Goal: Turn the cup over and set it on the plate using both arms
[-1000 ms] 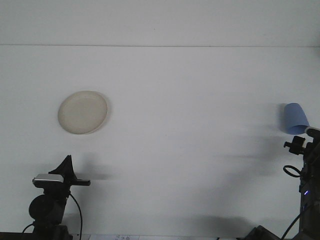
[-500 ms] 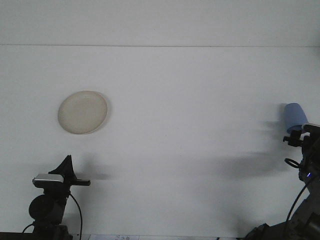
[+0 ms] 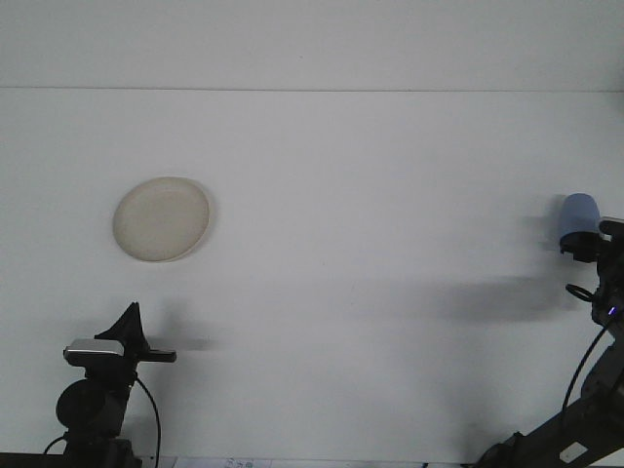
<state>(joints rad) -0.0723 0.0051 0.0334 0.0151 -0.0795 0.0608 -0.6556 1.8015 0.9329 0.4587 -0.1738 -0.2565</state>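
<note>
Blue cup (image 3: 579, 214) at right gripper (image 3: 588, 244), cream plate (image 3: 161, 218) far left

Soft, even light is washing over the white table (image 3: 351, 195), leaving it pale and slightly grey, with no glare showing. The plate (image 3: 161, 218) is casting a thin shadow along its right and lower rim. Well to the right of the plate, a broad faint shadow is stretching across the table toward the blue cup (image 3: 579, 221). Fine detail is looking soft and grainy throughout.
</note>
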